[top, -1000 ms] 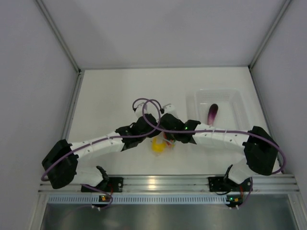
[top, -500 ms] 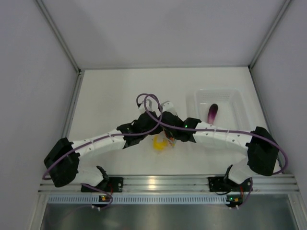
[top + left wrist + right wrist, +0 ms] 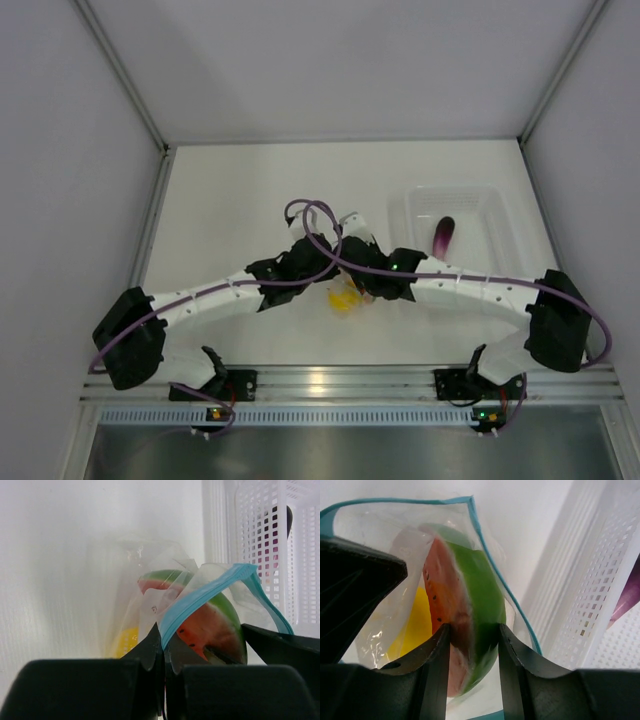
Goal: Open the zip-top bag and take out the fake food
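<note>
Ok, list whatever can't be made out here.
Top view: small clear zip-top bag with teal strip, mostly hidden under left gripper and right gripper.
Wrist views: round yellow plastic fruit, blurred behind crinkled film and the red-and-green wedge.
Right wrist view: slim purple eggplant piece, cut by the right edge.

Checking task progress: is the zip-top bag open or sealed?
Open: the zip-top bag has its teal strip gaping apart; the right end effector grips the wedge inside.

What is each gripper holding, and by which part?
Left gripper pinches the bag at its zip strip; right gripper grips the wedge across flesh and rind.
</note>
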You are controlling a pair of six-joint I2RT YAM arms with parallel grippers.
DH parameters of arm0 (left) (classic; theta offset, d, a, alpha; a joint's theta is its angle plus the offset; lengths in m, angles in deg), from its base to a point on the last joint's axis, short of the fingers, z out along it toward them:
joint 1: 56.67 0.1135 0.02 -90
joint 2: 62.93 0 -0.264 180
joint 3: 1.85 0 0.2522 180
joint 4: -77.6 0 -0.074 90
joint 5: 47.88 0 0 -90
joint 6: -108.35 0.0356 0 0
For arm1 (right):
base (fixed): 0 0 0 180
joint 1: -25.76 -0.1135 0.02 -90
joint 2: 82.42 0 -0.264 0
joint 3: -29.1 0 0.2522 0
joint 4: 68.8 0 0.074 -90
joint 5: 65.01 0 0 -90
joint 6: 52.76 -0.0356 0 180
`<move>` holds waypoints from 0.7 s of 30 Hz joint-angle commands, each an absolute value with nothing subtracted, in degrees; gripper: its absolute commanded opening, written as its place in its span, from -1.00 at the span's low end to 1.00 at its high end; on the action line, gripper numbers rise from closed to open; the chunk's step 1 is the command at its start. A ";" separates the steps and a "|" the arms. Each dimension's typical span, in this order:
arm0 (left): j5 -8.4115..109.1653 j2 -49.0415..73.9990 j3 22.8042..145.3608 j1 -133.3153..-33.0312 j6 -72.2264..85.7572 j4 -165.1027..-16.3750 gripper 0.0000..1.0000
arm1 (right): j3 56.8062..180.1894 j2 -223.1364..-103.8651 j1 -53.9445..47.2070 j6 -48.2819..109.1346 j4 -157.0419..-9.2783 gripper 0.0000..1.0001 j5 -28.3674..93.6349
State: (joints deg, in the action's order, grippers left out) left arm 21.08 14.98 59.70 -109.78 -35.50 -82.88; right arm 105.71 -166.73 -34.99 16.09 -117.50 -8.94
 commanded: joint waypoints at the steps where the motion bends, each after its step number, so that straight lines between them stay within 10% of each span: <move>1: 17.51 15.03 60.61 -110.29 -36.23 -81.96 -1.00 | 103.78 -161.62 -38.57 20.35 -113.42 -1.00 -6.31; 21: 21.02 16.70 62.28 -111.17 -34.13 -81.34 -1.00 | 103.86 -164.16 -39.72 25.20 -105.42 -1.00 -5.51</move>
